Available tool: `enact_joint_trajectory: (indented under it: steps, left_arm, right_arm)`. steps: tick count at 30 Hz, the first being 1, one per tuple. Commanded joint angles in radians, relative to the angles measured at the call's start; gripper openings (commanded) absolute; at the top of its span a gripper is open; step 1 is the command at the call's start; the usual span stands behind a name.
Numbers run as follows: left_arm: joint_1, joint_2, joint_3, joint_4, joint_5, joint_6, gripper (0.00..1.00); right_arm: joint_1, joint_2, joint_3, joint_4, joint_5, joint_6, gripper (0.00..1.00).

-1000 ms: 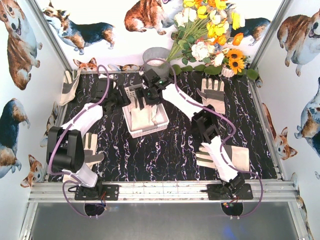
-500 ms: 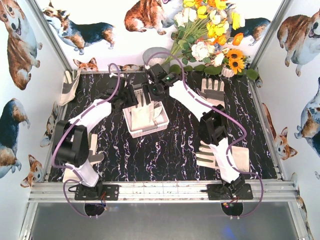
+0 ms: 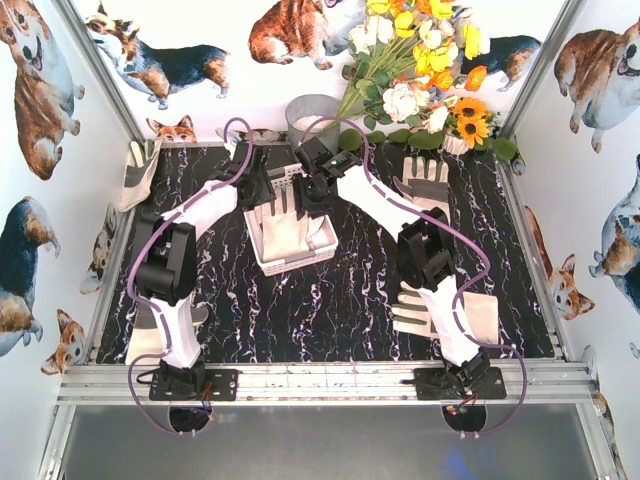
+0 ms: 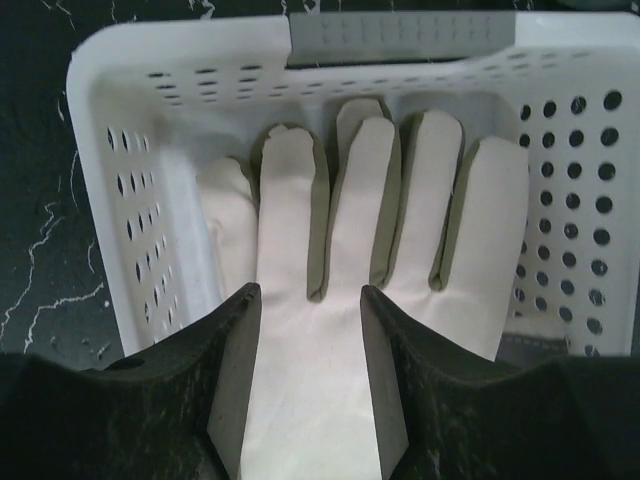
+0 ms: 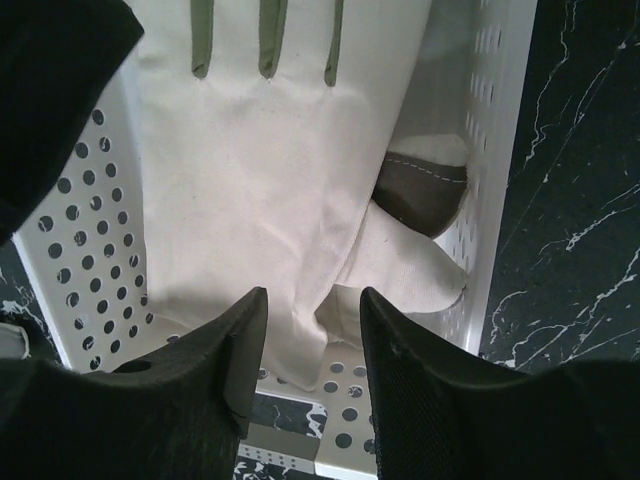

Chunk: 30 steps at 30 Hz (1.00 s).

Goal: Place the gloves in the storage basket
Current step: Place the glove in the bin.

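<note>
**Left gripper (image 3: 258, 186) moved in over storage basket (image 3: 292, 264)**

Since the previous frame the left arm has swung inward. Its gripper now hangs over the basket's far end, beside the right gripper (image 3: 314, 188). Both pairs of fingers stand moderately apart and grip nothing. Gloves lie inside the basket. Other gloves (image 3: 425, 185) lie on the table (image 3: 330, 310).
</note>
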<state>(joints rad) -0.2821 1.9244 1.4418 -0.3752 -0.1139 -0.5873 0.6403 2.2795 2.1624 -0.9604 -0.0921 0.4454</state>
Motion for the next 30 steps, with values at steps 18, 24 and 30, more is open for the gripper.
enact_joint_trajectory:
  steps: [18,24,30]
  left_arm:
    - [0.003,0.142,0.089,-0.036,-0.087,0.003,0.29]
    - [0.003,0.163,0.095,-0.034,-0.088,0.003,0.23]
    - [0.003,0.172,0.09,-0.025,-0.091,0.007,0.18]
  right_arm:
    - [0.004,0.116,0.034,0.051,-0.017,0.132,0.3]
    - [0.004,0.124,0.034,0.058,-0.018,0.134,0.12]
    - [0.004,0.129,0.034,0.067,-0.024,0.136,0.0]
